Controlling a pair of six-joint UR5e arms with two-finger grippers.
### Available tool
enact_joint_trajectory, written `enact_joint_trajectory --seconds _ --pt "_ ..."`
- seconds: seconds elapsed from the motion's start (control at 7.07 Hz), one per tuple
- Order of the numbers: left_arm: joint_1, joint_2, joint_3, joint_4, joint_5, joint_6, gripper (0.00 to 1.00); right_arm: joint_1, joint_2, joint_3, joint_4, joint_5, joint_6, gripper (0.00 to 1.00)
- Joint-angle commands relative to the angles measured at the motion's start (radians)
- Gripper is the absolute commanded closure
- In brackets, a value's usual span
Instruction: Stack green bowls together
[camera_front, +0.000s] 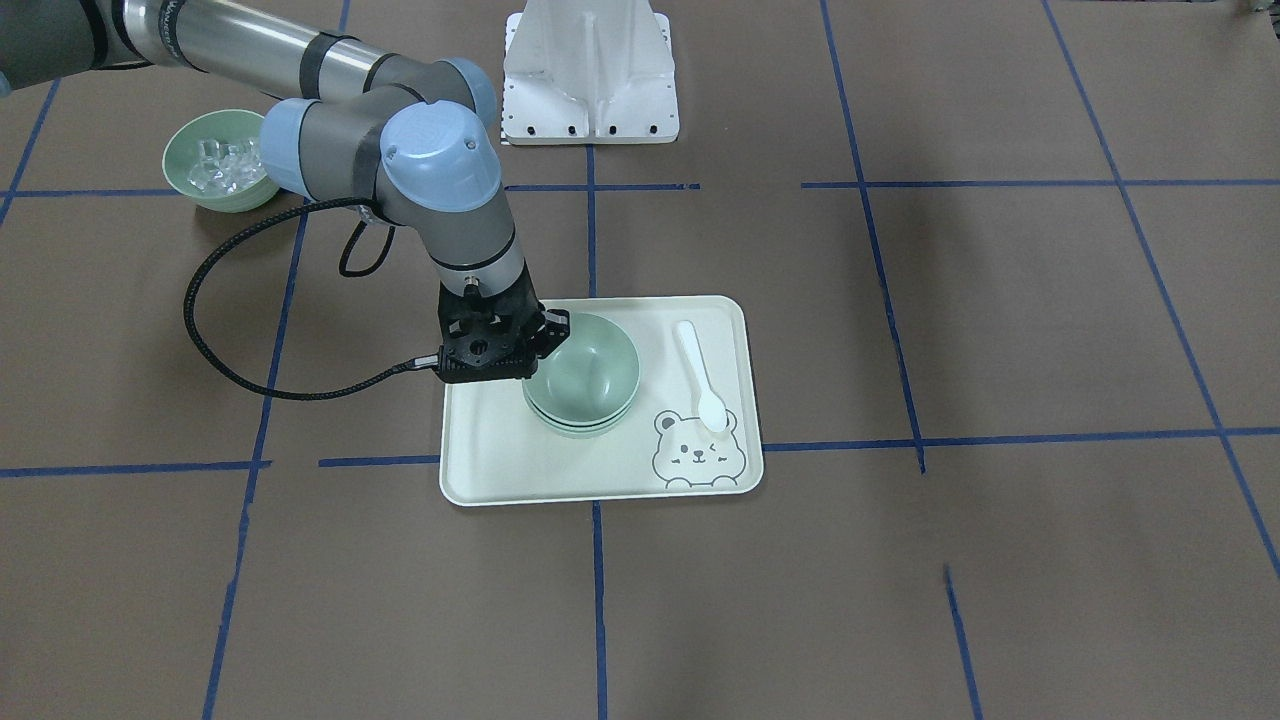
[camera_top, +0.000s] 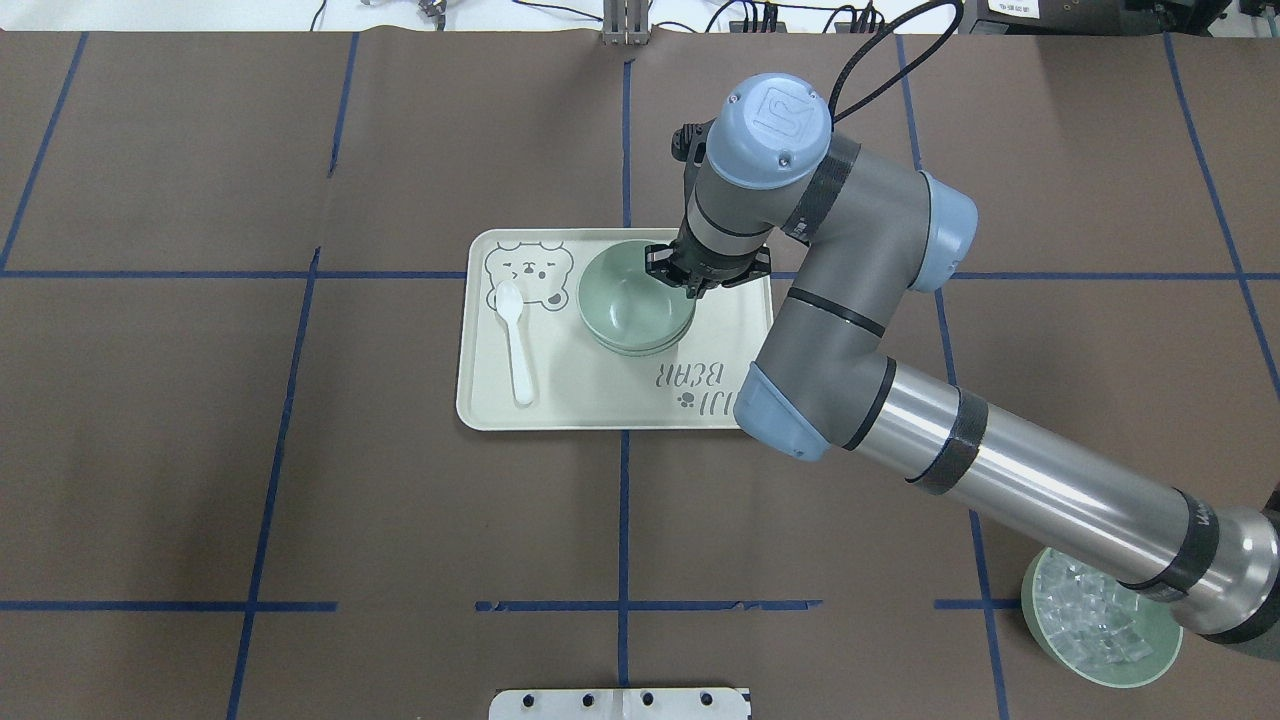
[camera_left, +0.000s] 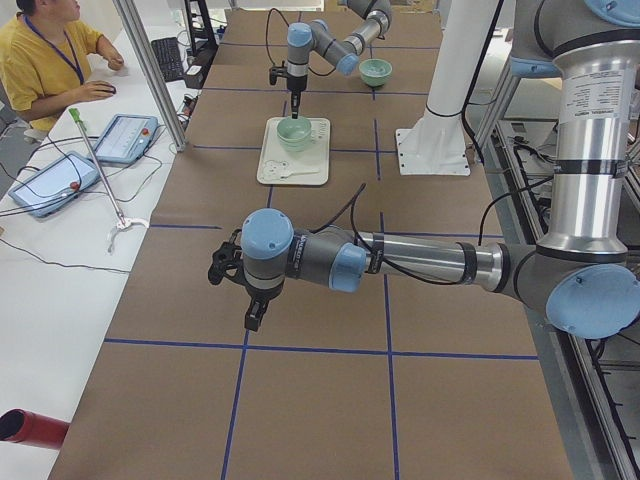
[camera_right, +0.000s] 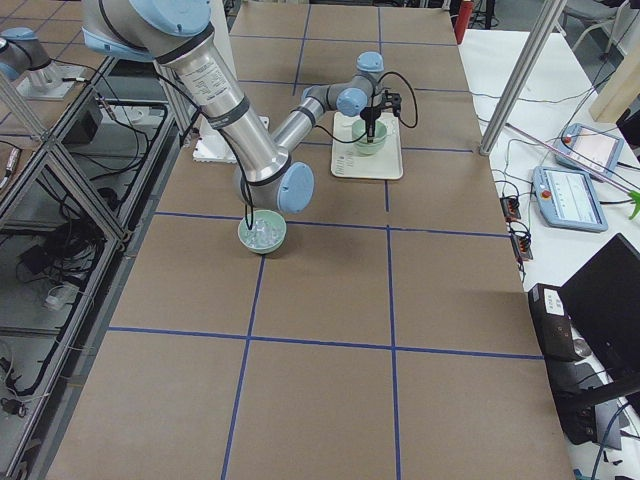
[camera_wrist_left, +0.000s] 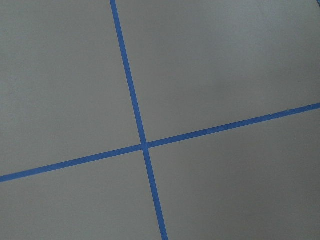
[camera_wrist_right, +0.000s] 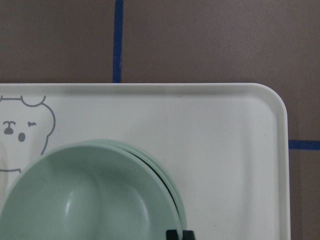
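From here the green bowls (camera_front: 585, 370) look like smooth matt plastic, with only a soft sheen inside the top one. The tray (camera_front: 480, 460) under them is cream plastic, smooth and faintly satin, its bear print a flat grey. The spoon (camera_front: 700, 375) is white plastic, a touch glossier. The counter (camera_front: 1000, 320) wears a dull brown paper-like sheet crossed by blue tape (camera_front: 1000, 184). The right arm (camera_top: 1040, 490) shows a brushed metal tube, matt grey housings and shiny blue caps. Its cable (camera_front: 215, 350) has a black woven sleeve. The cubes (camera_front: 222, 165) are clear and glossy.
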Motion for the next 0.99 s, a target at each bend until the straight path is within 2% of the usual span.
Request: enact_joint_trajectory --seconds 0.0,0.14,0.42,0.57,0.85 --pt "0.0 0.0 0.0 0.0 0.0 0.0 0.0 -0.003 -0.003 0.0 0.001 -0.029 0.005 0.58" --pt "0.0 -0.002 0.0 0.0 0.0 0.0 0.0 -0.012 -0.005 0.0 0.002 -0.037 0.015 0.01" --pt "0.0 0.002 0.002 0.0 0.0 0.003 0.0 0.006 -0.001 0.01 -0.004 -0.025 0.011 0.0" --pt "0.0 0.002 0.003 0.0 0.008 0.013 0.0 0.077 -0.012 0.012 -0.01 0.059 -0.01 0.0" --pt "0.002 0.006 0.073 -0.001 0.0 0.013 0.0 0.283 -0.088 0.021 -0.047 0.25 -0.285 0.0"
